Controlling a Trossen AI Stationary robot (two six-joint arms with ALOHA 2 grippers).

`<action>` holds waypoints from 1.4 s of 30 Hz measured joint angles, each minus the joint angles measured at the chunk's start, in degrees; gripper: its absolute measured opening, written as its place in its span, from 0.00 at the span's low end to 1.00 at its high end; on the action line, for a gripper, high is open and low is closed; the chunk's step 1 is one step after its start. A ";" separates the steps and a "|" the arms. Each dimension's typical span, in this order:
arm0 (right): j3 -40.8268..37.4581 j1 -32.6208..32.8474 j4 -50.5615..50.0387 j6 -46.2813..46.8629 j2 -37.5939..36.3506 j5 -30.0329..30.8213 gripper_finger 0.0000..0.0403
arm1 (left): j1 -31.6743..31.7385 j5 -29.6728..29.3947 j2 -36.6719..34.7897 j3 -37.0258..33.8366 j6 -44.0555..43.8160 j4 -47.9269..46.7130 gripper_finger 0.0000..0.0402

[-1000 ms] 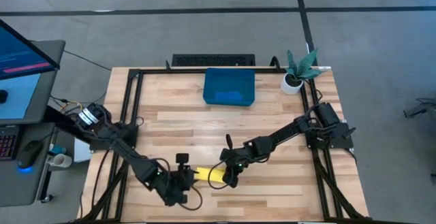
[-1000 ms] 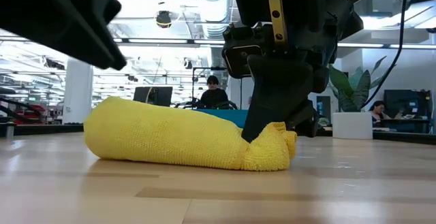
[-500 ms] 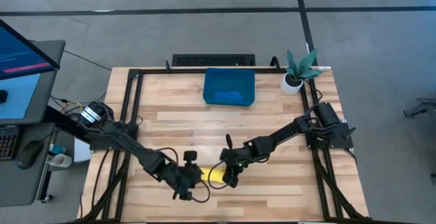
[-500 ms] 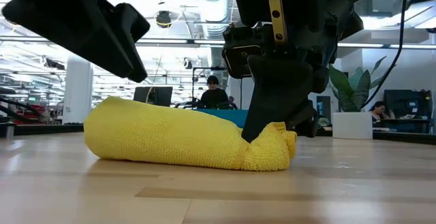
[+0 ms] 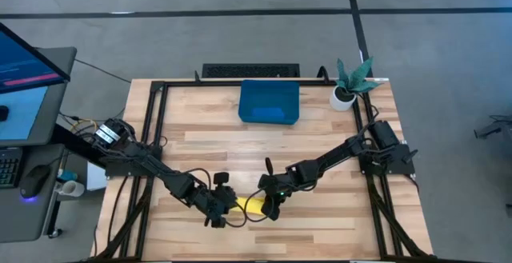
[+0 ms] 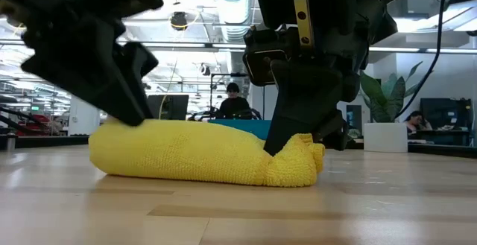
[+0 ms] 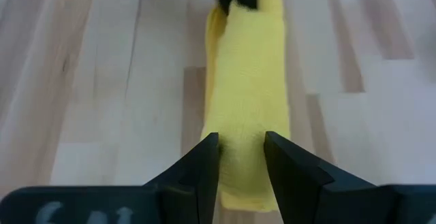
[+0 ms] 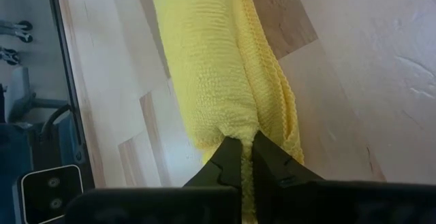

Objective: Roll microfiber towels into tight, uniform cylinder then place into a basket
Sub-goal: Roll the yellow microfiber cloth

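Terrycloth, soft and light, makes up the rolled yellow microfiber towel [image 5: 250, 205], which lies on its side near the front edge of the worktop [image 5: 320, 131], well apart from the dark teal basket [image 5: 269, 103] at the back. It looks limp and springy rather than stiff: a loose roll like this probably unwinds if only one end is lifted, and it sags in the middle.

The right claw [image 8: 245, 157] is pinched nearly shut on a bunched fold at one end of the roll, its fingers [image 6: 298, 122] pressing the cloth down against the wood. The left claw [image 7: 241, 157] sits at the opposite end, half open, its two fingers [image 7: 201, 166] over the top of the roll and touching or almost touching the fabric; it does not yet squeeze the cloth visibly.

The safest hold is likely around the whole roll's thickness at both ends, so the layers stay wound. The nap should give grip, not slip.
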 joint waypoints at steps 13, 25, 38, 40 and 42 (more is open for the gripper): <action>-0.03 0.00 0.71 0.91 0.02 0.00 0.07 | 0.27 2.94 -0.07 -7.28 -10.01 6.35 0.28; -0.05 0.00 1.10 0.93 0.04 0.00 0.07 | 0.03 1.33 -4.41 -7.34 -2.79 9.47 0.28; -0.05 0.00 1.28 0.67 0.04 0.00 0.07 | 0.71 2.69 2.98 -7.17 4.59 22.43 0.28; -0.03 0.00 1.28 0.63 0.04 0.00 0.07 | 1.25 2.58 4.81 -7.17 3.70 22.98 0.28; -0.03 0.00 1.27 0.65 0.04 -0.02 0.08 | 1.86 2.73 5.74 -7.16 2.13 23.07 0.28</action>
